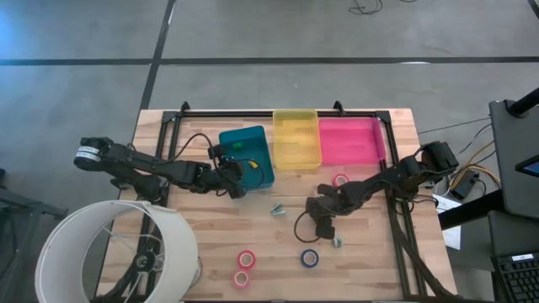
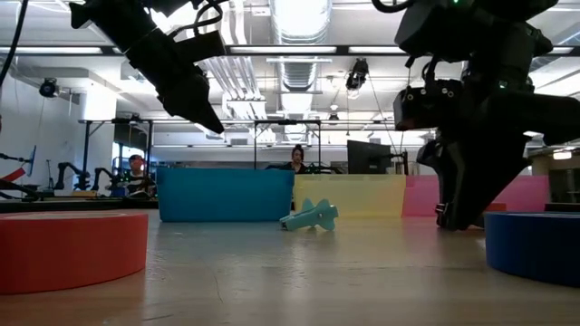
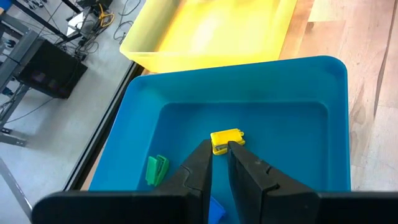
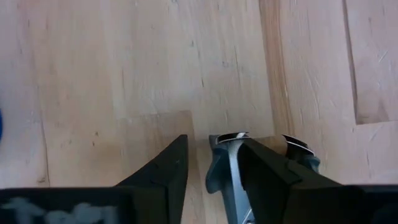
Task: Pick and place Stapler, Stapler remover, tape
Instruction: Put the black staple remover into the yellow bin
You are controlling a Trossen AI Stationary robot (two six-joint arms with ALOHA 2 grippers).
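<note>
Four tape rolls [image 1: 246,259], two staple removers [image 1: 276,209]

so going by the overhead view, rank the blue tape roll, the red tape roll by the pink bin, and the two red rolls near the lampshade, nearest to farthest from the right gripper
1. Blue tape roll: just toward the table's front edge from the right gripper.
2. Red tape roll: farther, toward the back, in front of the pink bin.
3. Two red rolls: farthest, off to the left-arm side by the lampshade.
</note>
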